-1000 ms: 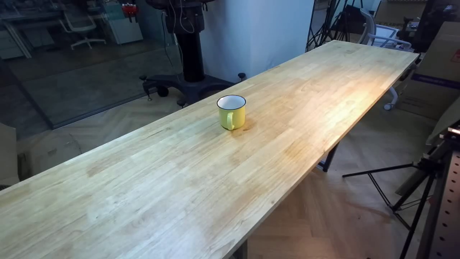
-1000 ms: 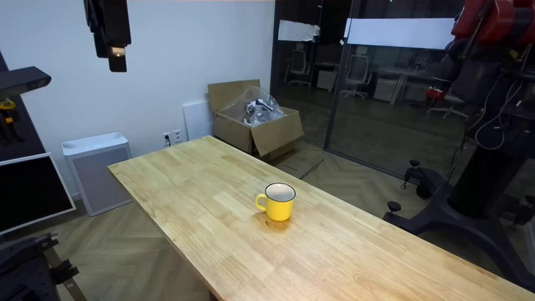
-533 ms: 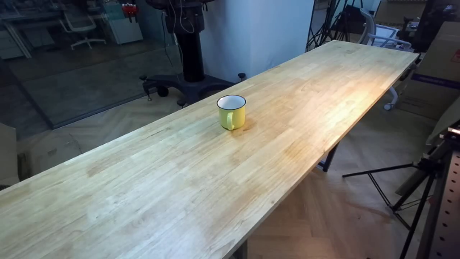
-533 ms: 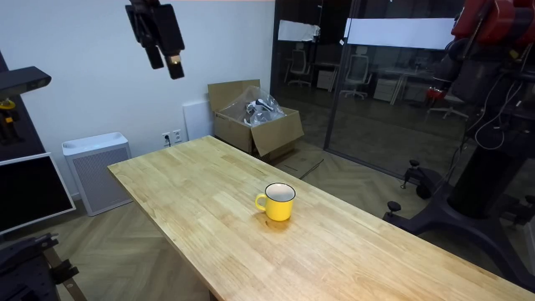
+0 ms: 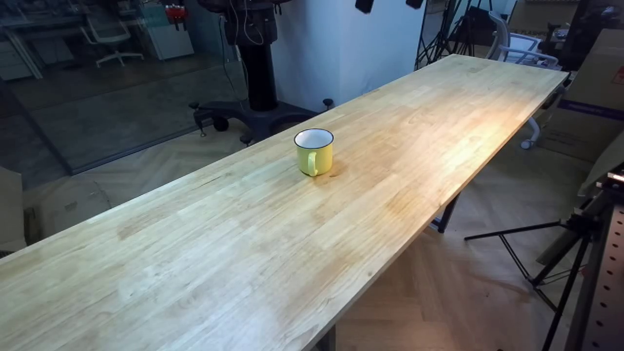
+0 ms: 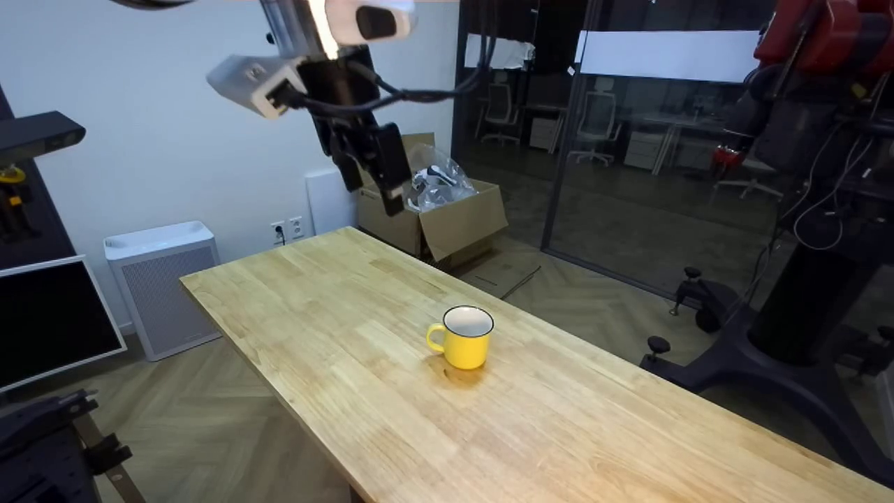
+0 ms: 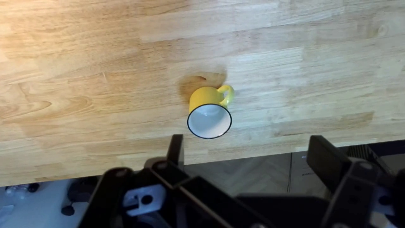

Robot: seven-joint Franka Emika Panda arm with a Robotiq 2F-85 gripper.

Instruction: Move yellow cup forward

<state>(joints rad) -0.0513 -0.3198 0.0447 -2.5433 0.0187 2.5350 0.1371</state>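
A robot arm (image 6: 342,17), tripod (image 5: 582,224) and desk chairs (image 6: 599,115) behind glass (image 6: 628,202) suggest an office-like lab.

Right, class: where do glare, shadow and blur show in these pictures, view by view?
In an exterior view, warm glare on the table; in an exterior view, the arm blurred, the cup crisp; in the wrist view, a brownish shadow by the cup, the tool dark and slightly soft.
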